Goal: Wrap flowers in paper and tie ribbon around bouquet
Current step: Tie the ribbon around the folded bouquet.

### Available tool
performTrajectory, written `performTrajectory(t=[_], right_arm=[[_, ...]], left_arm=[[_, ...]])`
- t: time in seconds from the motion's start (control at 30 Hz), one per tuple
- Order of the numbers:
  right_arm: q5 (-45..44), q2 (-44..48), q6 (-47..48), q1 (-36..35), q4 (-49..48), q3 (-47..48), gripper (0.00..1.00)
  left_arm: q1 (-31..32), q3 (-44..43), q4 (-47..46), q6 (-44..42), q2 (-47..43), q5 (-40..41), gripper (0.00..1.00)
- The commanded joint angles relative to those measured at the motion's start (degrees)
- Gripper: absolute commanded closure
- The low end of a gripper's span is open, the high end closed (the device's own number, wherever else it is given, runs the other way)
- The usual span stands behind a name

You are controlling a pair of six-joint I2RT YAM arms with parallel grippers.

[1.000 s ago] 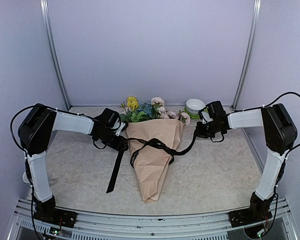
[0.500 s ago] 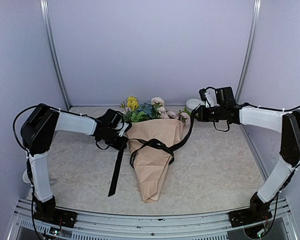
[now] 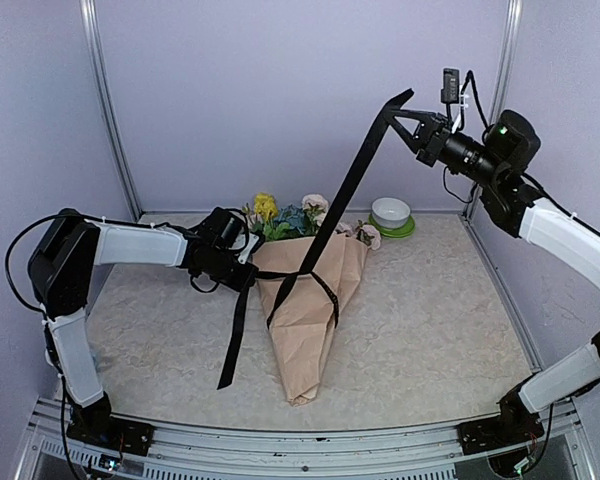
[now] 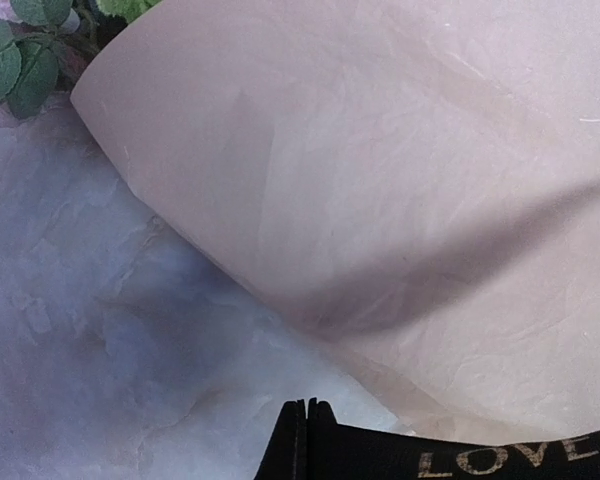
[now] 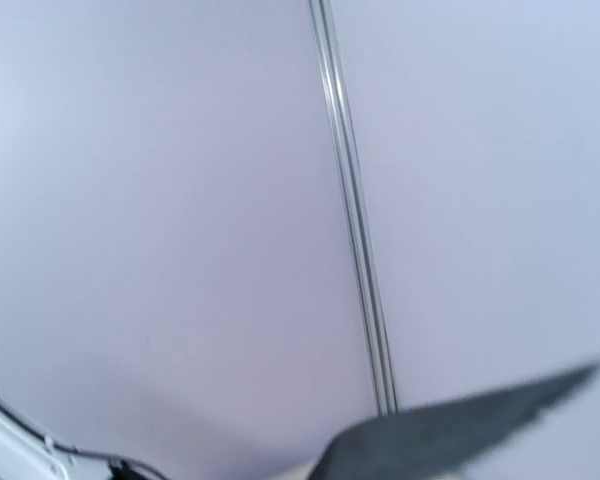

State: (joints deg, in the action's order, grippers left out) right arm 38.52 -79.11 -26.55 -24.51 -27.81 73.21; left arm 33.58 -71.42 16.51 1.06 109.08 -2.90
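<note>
The bouquet [image 3: 310, 320], a cone of faintly crinkled peach-tan paper, lies flat on the pale marbled table [image 3: 440, 320] between my two arms. Its long axis runs near to far, with the pointed tip facing the near edge and the wide mouth facing the back wall. The pink, blue and yellow fabric flowers [image 3: 280, 218] and their green leaves spill out of the mouth. A long, flat, floppy black ribbon [image 3: 350, 180] is looped around the cone's middle. My right gripper [image 3: 393, 113] is raised high at the back right, its fingers clamped on one end. That stretch slants straight and taut from the cone up to them, and a short tail pokes past. My left gripper [image 3: 246, 272] sits low against the cone's left edge, fingers pressed together on the other stretch. This stretch bears gold LOVE lettering and trails limp toward the near edge. A small white bowl [image 3: 391, 211] on a green saucer stands just right of the flowers.
</note>
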Motion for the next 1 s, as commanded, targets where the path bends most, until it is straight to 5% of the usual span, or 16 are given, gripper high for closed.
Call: performTrajectory(t=[0.0,0.2,0.37,0.57,0.73,0.97], right_arm=[[-0.75,0.04,-2.94,-0.19,-5.91,-1.67,1.00],[-5.16,3.93,-14.69,9.98,-8.60,-9.67,1.00],[-16.68,9.87,-10.27,21.21,2.54,-18.24,1.00],[-23.04,18.86,-18.10,40.03,5.51,-38.42,1.00],[-24.59,22.34,-18.64,54.70,8.94,-52.77,1.00],[-28.59,22.91,-16.20,62.72,12.12,-56.49,1.00]], left_arm=[[-0.07,0.76,1.08,0.08,-1.50,1.80,1.00],[-3.04,3.39,2.95,2.42,-0.01,5.57,1.00],[-4.17,8.76,0.67,4.74,-0.87,3.99,1.00],[-6.76,14.18,-2.15,9.16,-1.84,1.50,1.00],[-14.19,19.58,-5.45,12.95,-3.47,-1.65,1.00],[-24.95,27.61,-13.61,18.03,-10.89,-4.51,1.00]])
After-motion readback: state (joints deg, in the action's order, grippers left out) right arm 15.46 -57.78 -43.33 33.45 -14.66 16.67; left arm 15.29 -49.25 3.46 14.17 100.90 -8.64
